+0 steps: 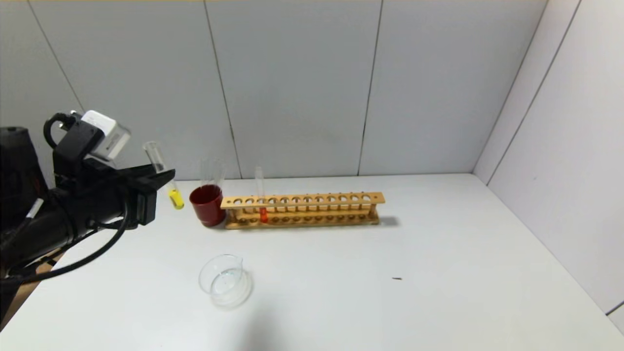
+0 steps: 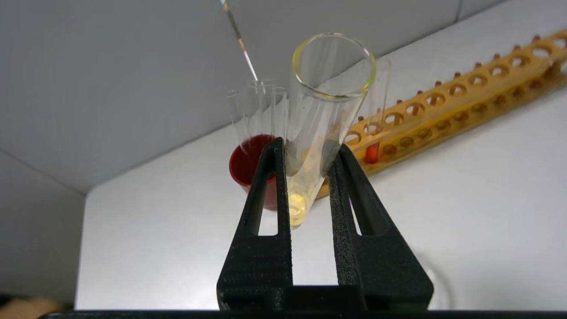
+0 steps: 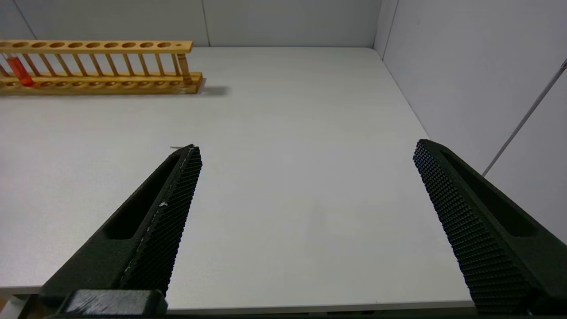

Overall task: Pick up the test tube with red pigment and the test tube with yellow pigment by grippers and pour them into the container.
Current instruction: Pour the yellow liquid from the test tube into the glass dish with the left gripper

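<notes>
My left gripper point(image 1: 163, 179) is shut on the test tube with yellow pigment point(image 1: 175, 198) and holds it tilted in the air, left of the dark red cup. In the left wrist view the tube point(image 2: 310, 133) sits between the black fingers point(image 2: 270, 177) of the gripper point(image 2: 308, 153), yellow liquid at its bottom. The test tube with red pigment point(image 1: 262, 209) stands upright in the wooden rack point(image 1: 341, 200); it also shows in the right wrist view point(image 3: 18, 71). The container point(image 1: 225, 281), a clear glass dish, sits on the table below the held tube, nearer me. My right gripper point(image 3: 305, 148) is open and empty over the table's right side.
A dark red cup point(image 1: 207, 204) with colourless clear tubes point(image 1: 212, 173) stands at the rack's left end. The white table point(image 1: 438, 273) is bounded by grey walls behind and to the right. A small dark speck point(image 1: 397, 279) lies right of the middle.
</notes>
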Motion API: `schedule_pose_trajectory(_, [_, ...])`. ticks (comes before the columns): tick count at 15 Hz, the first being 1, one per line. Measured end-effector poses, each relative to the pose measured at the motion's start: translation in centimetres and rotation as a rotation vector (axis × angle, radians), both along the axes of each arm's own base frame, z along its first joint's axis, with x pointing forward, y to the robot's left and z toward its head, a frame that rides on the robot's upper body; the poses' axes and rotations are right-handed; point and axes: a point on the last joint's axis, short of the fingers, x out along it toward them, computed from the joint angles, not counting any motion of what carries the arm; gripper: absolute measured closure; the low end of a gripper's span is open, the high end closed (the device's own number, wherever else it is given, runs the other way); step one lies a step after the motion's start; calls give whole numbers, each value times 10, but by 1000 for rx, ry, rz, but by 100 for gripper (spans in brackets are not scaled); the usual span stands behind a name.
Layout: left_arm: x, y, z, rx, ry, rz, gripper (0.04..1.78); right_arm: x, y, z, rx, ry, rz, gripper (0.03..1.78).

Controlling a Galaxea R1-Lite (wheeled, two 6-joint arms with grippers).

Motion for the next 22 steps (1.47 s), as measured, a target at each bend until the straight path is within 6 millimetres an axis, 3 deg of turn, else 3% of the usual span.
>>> schedule_pose_trajectory(5, [-12,22,-25,333,-166,-241,151,0,0,0,0,0,1,6])
schedule_pose_trajectory(14, [2,33,-64,836,-238,-377,151,0,0,0,0,0,1,6])
schedule_pose_trajectory(22, [19,34,-97,1007,-274,-544,151,0,0,0,0,0,1,6])
